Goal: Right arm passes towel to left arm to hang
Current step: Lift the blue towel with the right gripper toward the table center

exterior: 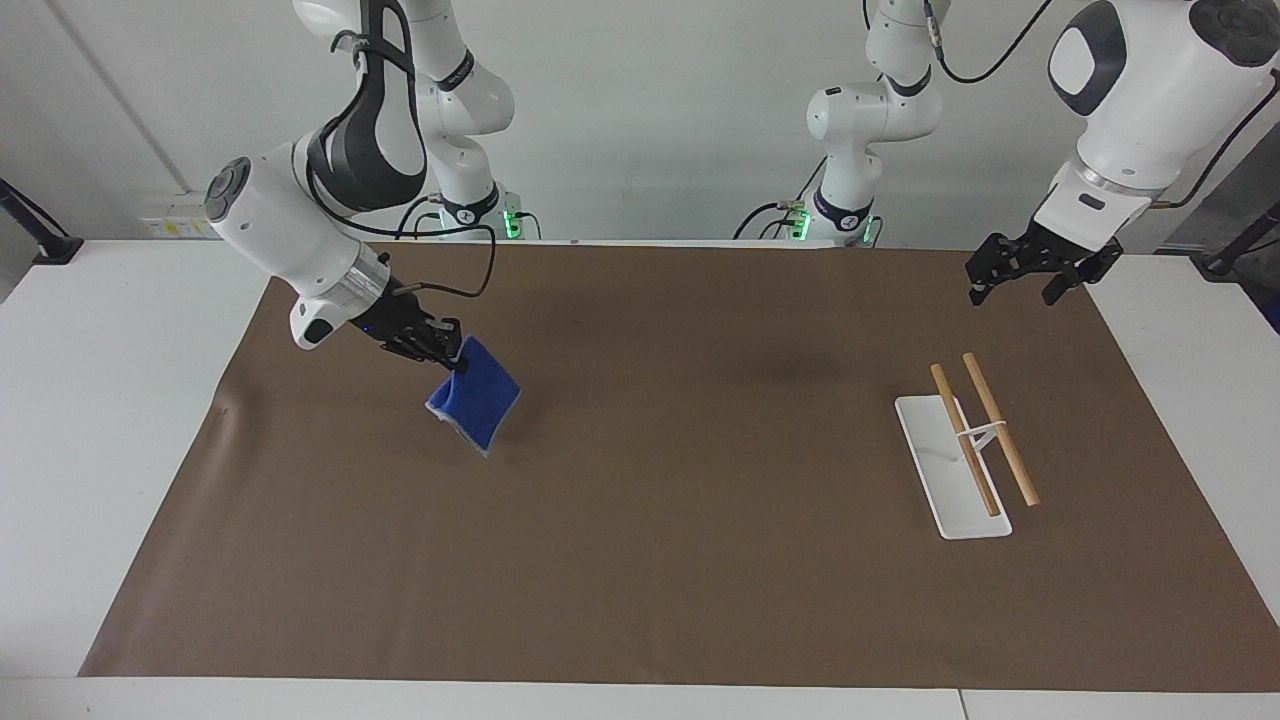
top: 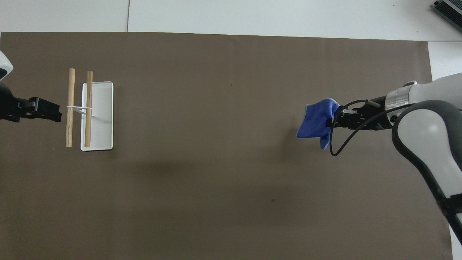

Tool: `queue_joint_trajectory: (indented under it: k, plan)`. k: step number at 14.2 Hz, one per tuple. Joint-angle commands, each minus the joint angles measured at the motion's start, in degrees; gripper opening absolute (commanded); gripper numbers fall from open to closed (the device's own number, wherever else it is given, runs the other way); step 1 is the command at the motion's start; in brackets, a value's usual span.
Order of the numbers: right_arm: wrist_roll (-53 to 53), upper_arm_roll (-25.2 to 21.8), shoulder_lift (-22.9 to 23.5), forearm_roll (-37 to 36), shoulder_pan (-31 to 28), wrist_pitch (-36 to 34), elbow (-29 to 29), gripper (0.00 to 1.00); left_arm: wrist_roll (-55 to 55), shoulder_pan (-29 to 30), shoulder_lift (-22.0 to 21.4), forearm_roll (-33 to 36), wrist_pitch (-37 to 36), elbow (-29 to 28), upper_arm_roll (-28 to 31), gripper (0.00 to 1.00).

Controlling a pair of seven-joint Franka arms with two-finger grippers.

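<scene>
The blue towel [exterior: 476,402] [top: 317,122] hangs in the air over the brown mat toward the right arm's end of the table. My right gripper [exterior: 452,360] [top: 331,120] is shut on its upper edge, and the cloth droops below the grip, clear of the mat. My left gripper [exterior: 1020,280] [top: 54,112] waits open and holds nothing, raised over the mat's edge at the left arm's end, beside the rack. The rack has two wooden bars [exterior: 982,430] [top: 79,108] above a white base [exterior: 940,470] [top: 103,115].
A brown mat [exterior: 680,560] [top: 216,180] covers most of the white table. A black cable [top: 343,144] loops from the right wrist beside the towel. The two arms' bases stand at the table's robot end [exterior: 850,180].
</scene>
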Motion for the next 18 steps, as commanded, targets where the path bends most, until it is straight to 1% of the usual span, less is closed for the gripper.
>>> queue_joint_trajectory:
  k: [1, 5, 7, 10, 12, 14, 15, 18]
  plan:
    - [3.4, 0.2, -0.7, 8.6, -0.5, -1.6, 1.0, 0.0, -0.7, -0.1, -1.2, 1.2, -0.4, -1.2, 0.0, 1.0]
    - [7.7, 0.5, -1.2, 22.5, -0.1, -1.5, 1.0, 0.0, -0.7, -0.1, -1.2, 1.2, -0.4, -1.2, 0.0, 1.0]
    - [10.2, 0.5, -1.5, 28.3, 0.0, -1.5, 1.0, 0.0, -0.7, -0.1, -1.2, 1.2, -0.3, -1.2, 0.0, 1.0]
    - [16.3, 0.9, -1.6, 34.1, 0.6, -0.7, 0.8, 0.0, -0.7, -0.1, -1.2, 1.2, -0.4, -1.2, 0.0, 1.0]
    - [20.6, 0.9, -1.9, 38.0, 2.1, 0.2, 0.4, 0.0, -0.7, -0.1, -1.2, 1.2, -0.4, -1.2, 0.0, 1.0]
    - [24.7, 1.1, -2.1, 39.8, 2.3, 1.0, -0.2, 0.0, -0.7, -0.1, -1.2, 1.2, -0.4, -1.2, 0.0, 1.0]
    - [26.3, 1.3, -2.2, 40.2, 3.5, 1.4, -0.6, 0.0, -0.7, -0.1, -1.2, 1.2, -0.4, -1.2, 0.0, 1.0]
    - [27.7, 1.4, -2.5, 40.2, 5.7, 5.3, -1.4, 0.0, -0.7, -0.1, -1.2, 1.2, -0.4, -1.2, 0.0, 1.0]
